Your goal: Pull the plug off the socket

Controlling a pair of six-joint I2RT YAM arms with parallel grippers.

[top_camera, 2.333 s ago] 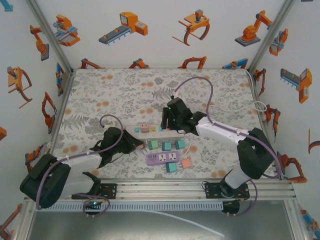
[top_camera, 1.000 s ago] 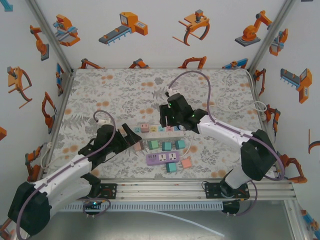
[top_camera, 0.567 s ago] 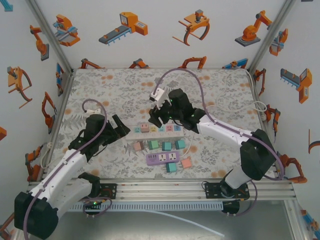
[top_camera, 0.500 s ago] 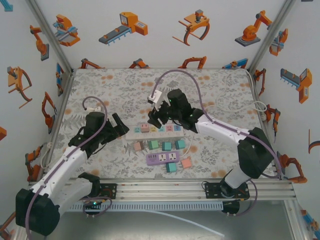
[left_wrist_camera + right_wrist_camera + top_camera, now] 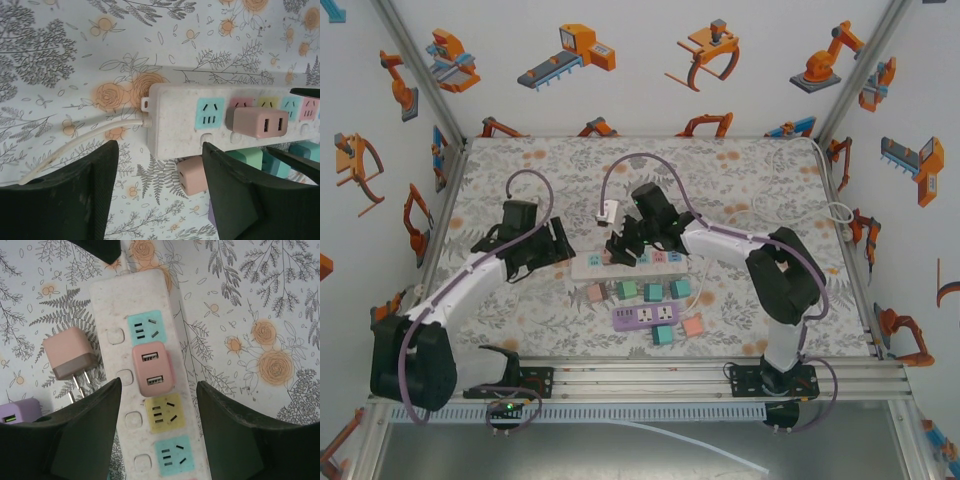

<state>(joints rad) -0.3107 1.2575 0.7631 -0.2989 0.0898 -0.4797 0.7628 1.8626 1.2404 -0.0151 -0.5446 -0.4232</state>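
From above, the white strip (image 5: 655,261) lies across the middle of the table (image 5: 520,170). The left gripper (image 5: 558,243) sits at its left end. The right gripper (image 5: 620,246) is over the strip just to the right of it. A purple strip (image 5: 647,317) lies nearer the arm bases.

In the left wrist view, the left gripper (image 5: 160,147) has its jaws apart and holds nothing, and the strip's (image 5: 175,110) cable end shows between the fingertips. The cable (image 5: 75,145) runs off to the left. The pink plug (image 5: 260,122) is seated in the strip's second socket, and a loose plug (image 5: 192,175) lies on the table beside the strip.

In the right wrist view, the right gripper (image 5: 159,390) is spread wide, a finger on each side of the strip (image 5: 112,305). The plug (image 5: 152,369) stands between the fingertips in its socket, with a gap on both sides. A loose plug (image 5: 70,355) lies to the left.
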